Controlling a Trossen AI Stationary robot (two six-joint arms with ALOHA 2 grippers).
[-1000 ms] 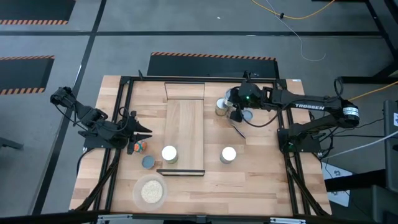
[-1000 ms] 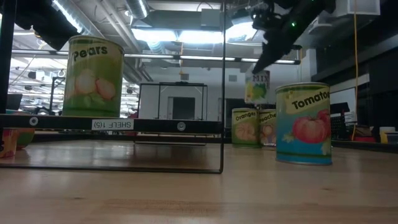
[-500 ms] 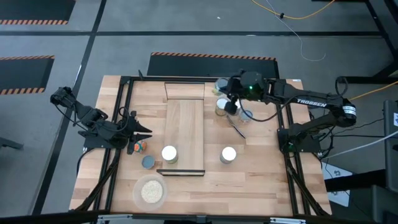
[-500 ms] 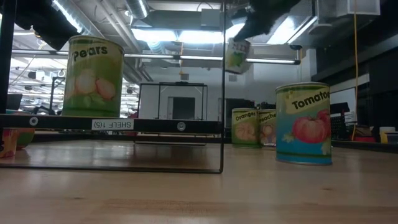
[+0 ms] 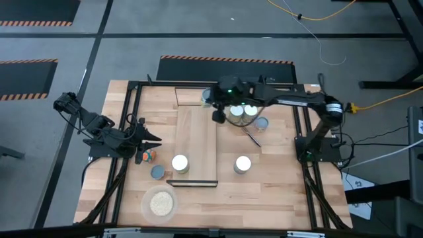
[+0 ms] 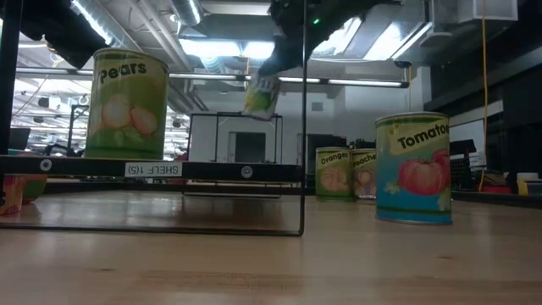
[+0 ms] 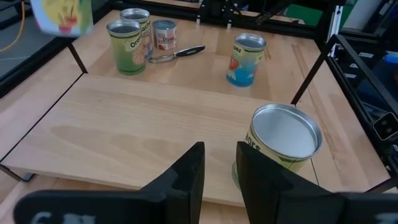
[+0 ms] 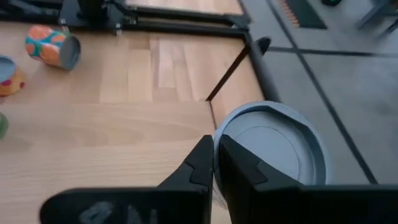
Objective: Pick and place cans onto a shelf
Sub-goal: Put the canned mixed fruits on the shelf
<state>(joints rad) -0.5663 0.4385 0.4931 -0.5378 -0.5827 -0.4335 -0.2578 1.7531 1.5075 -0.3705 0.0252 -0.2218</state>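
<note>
My right gripper [image 5: 215,106] is shut on a small can [image 6: 261,95] and holds it in the air above the far end of the light-wood shelf [image 5: 196,142]. The can also shows in the left wrist view [image 7: 61,15]. A Pears can [image 5: 180,163] stands upright on the shelf's near end. A Tomato can [image 5: 242,164] stands on the table to the shelf's right. An Orange can [image 5: 236,112] and a Peaches can [image 5: 250,111] stand at the back right. My left gripper [image 5: 154,139] is open and empty at the table's left. My right gripper holds the can at its grey top, at the rim [image 8: 227,140]; the two fingers [image 8: 202,162] stand close together there. The fingers come from above. The can hangs tilted below them [image 6: 262,85], clear of the shelf.
A dish of beige grains [image 5: 160,203] sits at the near left. A small blue-grey-topped can [image 5: 158,172] and a multicoloured object [image 5: 147,156] lie left of the shelf. A dark-handled tool [image 5: 252,137] lies near the back cans. A black frame [image 5: 132,132] borders the table.
My right gripper has carried the can up from beside the Orange and Peaches cans and toward the table's left, to above the shelf's far end. The can has stayed in the hold and now hangs tilted.
</note>
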